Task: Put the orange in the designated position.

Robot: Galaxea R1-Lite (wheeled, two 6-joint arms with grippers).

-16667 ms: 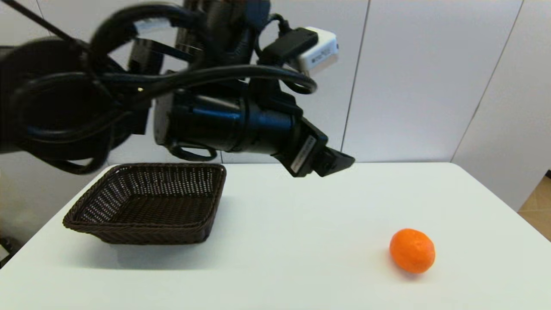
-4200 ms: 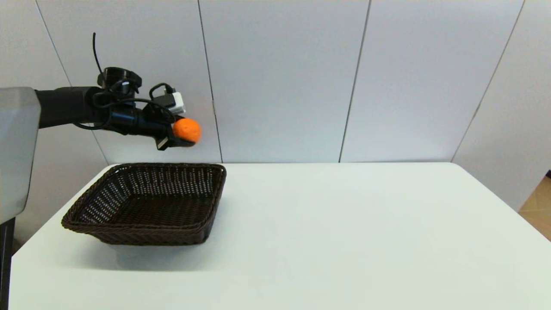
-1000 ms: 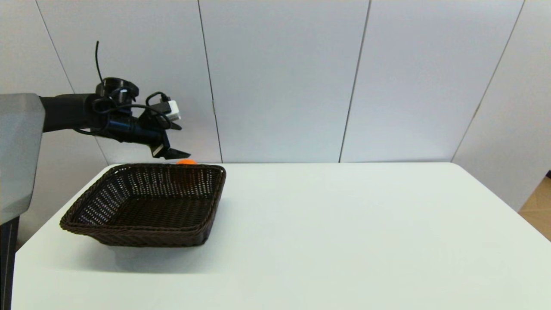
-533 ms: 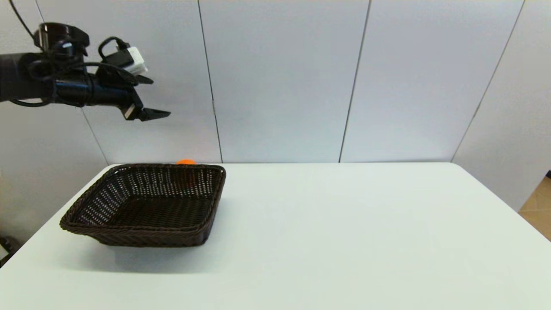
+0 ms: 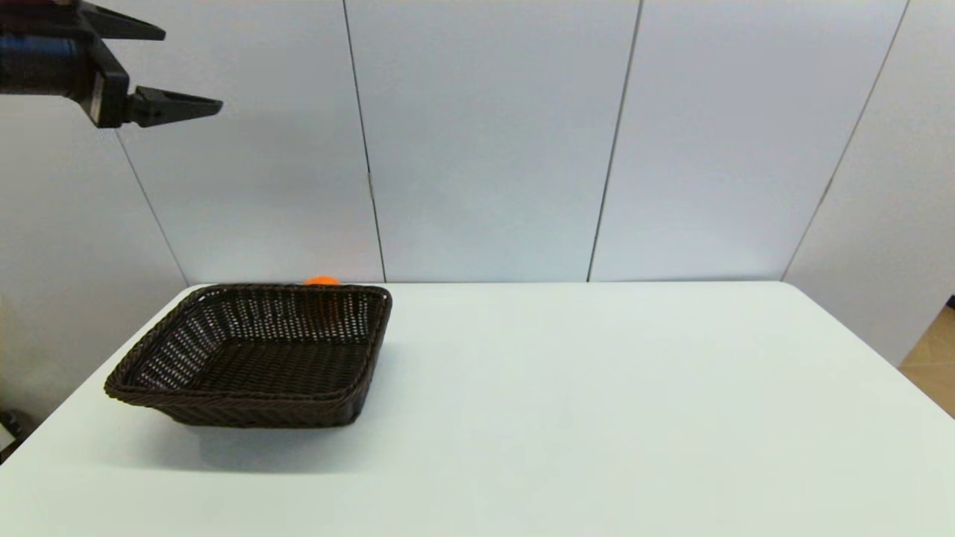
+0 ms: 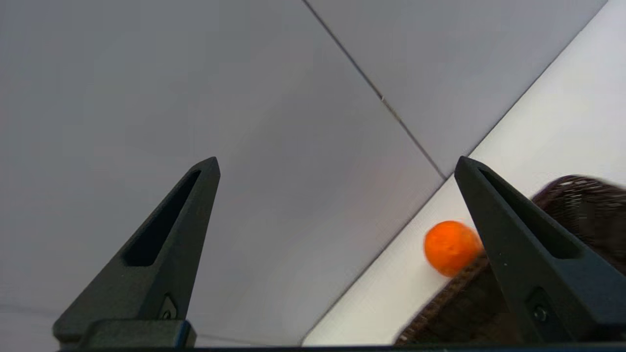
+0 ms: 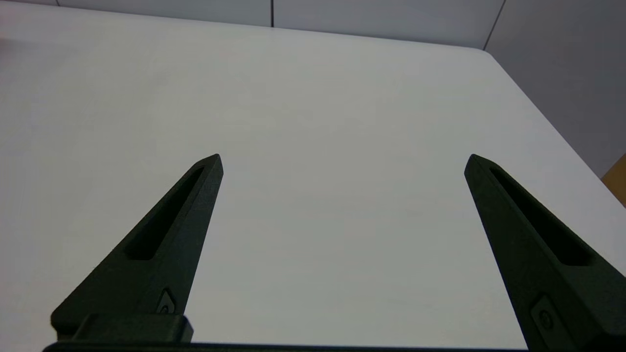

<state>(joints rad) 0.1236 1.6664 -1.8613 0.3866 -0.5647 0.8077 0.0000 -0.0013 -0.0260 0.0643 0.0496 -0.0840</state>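
Note:
Only the top of the orange (image 5: 322, 281) shows above the far rim of the dark wicker basket (image 5: 246, 406). In the left wrist view the orange (image 6: 449, 247) rests on the white table just outside the basket's rim (image 6: 579, 193), between the basket and the wall. My left gripper (image 5: 192, 70) is high at the upper left, well above and to the left of the basket. It is open and empty (image 6: 337, 161). My right gripper (image 7: 342, 159) is open over bare table, holds nothing, and is out of the head view.
The white table (image 5: 597, 418) stretches to the right of the basket, its far edge against a panelled grey wall (image 5: 485, 149). The table's right edge (image 5: 858, 328) drops off to the floor.
My open left gripper has risen and drawn back to the left, away from the basket. The orange stays still behind the basket's far rim.

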